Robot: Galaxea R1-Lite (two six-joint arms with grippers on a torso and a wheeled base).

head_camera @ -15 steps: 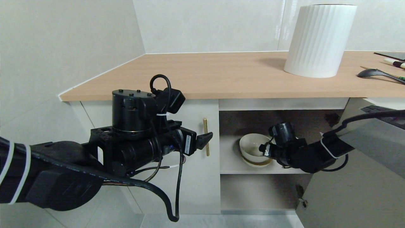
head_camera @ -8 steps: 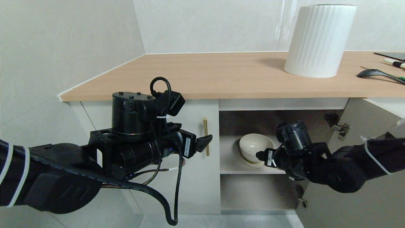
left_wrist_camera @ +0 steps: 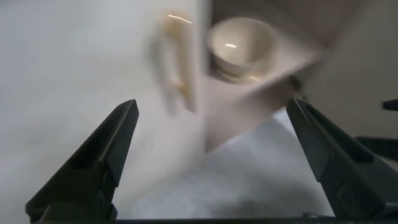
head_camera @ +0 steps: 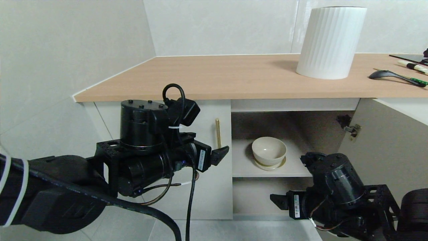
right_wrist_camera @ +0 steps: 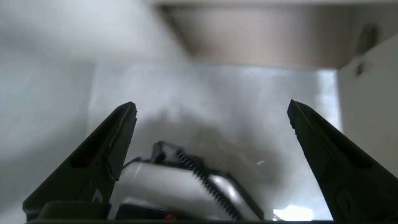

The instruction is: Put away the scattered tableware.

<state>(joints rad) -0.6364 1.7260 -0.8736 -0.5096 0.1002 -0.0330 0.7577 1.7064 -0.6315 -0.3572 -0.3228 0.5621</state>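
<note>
Shelf [head_camera: 297, 166] w/ glossy cream bowl [head_camera: 269, 151]

One bowl [head_camera: 269, 150] sits on one saucer [head_camera: 269, 164] on one shelf [head_camera: 297, 167], at 4 o'clock in the head view. One white ribbed cylinder [head_camera: 326, 42] stands on the worktop [head_camera: 217, 77] at 2 o'clock. One black ladle [head_camera: 394, 76] lies at its 4 o'clock. At least two thin utensils [head_camera: 414, 66] lie past it, but the frame edge cuts off the full count. There are two doors: one shut door [head_camera: 217, 201] with one gold handle [head_camera: 218, 133], and one open door [head_camera: 384, 147].
</note>
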